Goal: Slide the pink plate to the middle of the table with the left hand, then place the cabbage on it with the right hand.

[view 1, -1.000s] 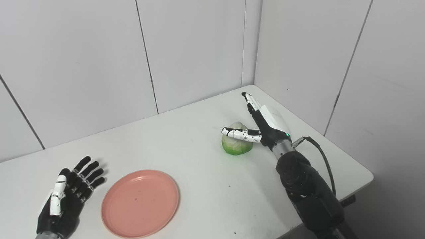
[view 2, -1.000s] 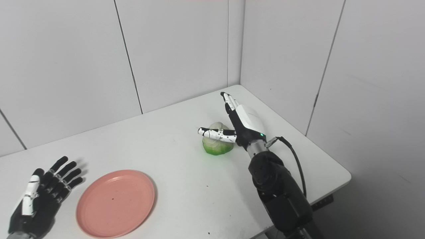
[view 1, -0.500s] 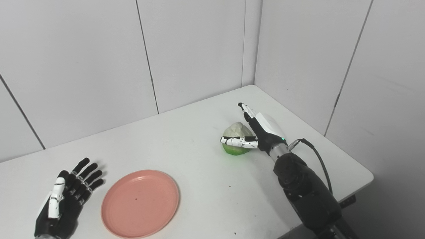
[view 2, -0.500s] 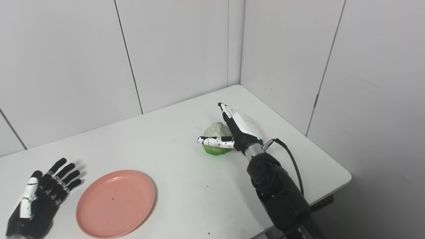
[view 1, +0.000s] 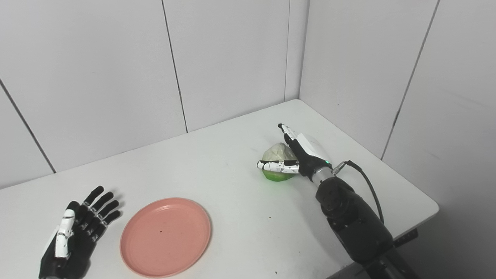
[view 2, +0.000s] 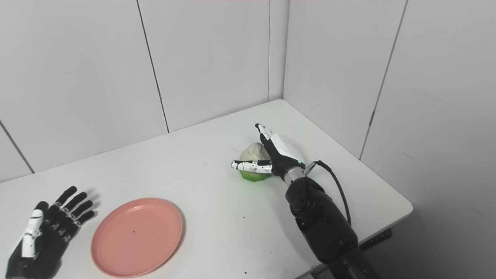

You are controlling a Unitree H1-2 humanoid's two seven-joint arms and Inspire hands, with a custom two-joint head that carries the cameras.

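A pink plate lies flat on the white table, left of the middle and near the front edge. My left hand rests open, palm up, just left of the plate and apart from it. A green and pale cabbage sits at the table's right half. My right hand is low beside it on the right, fingers straight and reaching past its back. The thumb stretches across the cabbage's front. The hand is open around the cabbage, not closed on it.
White wall panels close off the back and the right side, meeting in a corner behind the cabbage. The table's right edge runs close to my right forearm, where a black cable loops.
My right hand dropped lower and drew in against the cabbage, its thumb now across the front. The left hand eased back a little. The view shifted slightly.
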